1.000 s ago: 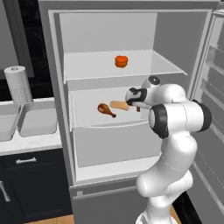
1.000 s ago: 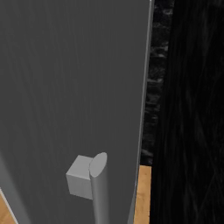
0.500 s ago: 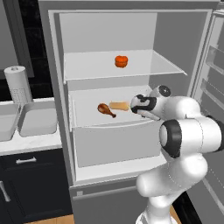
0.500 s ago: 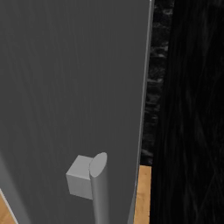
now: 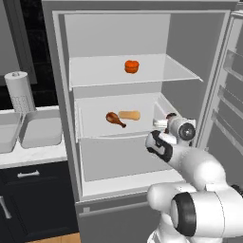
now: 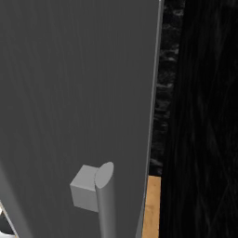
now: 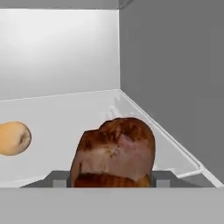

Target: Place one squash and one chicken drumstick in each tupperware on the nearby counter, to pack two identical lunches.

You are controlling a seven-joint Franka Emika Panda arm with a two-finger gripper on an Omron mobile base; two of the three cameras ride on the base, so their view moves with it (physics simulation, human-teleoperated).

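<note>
A chicken drumstick (image 7: pixel 114 153), low centre of the hand view, is now clamped in the gripper (image 7: pixel 111 179), pulled back off the fridge shelf (image 5: pixel 95 135); ready for a tub.

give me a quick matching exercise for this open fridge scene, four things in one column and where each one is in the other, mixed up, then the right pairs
Things
1. Orange-red round ribbed squash
2. Pale tan elongated squash
3. Glossy reddish-brown chicken drumstick on the shelf
4. Glossy reddish-brown chicken drumstick close to the hand camera

Places
A. Between the tips of the two-finger gripper
B. On the middle fridge shelf, left of the tan piece
C. Alone on the top fridge shelf
D. On the middle fridge shelf, right of the drumstick lying there

Pairs: 1-C, 2-D, 3-B, 4-A
</note>
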